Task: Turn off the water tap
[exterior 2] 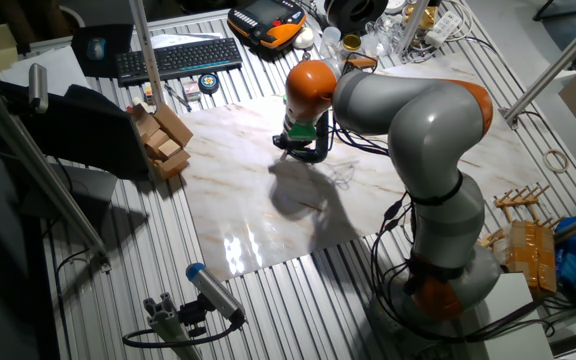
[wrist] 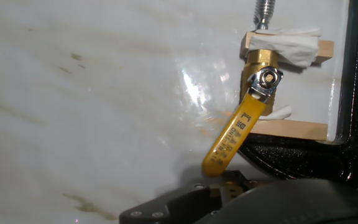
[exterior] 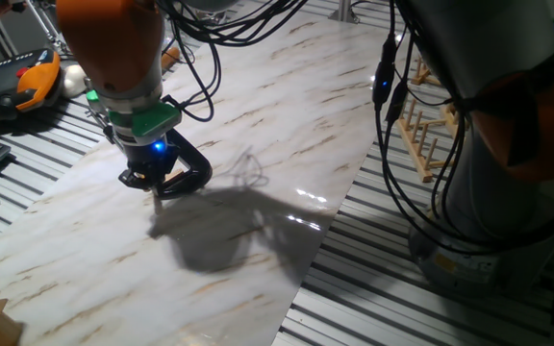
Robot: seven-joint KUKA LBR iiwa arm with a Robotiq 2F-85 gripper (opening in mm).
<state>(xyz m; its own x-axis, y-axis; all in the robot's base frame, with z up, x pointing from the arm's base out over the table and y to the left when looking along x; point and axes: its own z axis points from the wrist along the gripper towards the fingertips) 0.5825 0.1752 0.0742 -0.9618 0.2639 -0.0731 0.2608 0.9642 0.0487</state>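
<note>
The water tap is a small brass valve with a yellow lever handle. It is held between wooden pads in the jaw of a black C-clamp that lies on the marble table, below the clamp's silver screw rod. The lever slants down to the left, and its tip lies against a black finger at the bottom of the hand view. In one fixed view my gripper stands low over the clamp; in the other fixed view it hides the tap. The gap between the fingers does not show.
The marble tabletop lies on a slatted metal bench. A wooden rack stands past its right edge. Cardboard boxes, a keyboard and an orange teach pendant lie on the far side. Cables hang from the arm.
</note>
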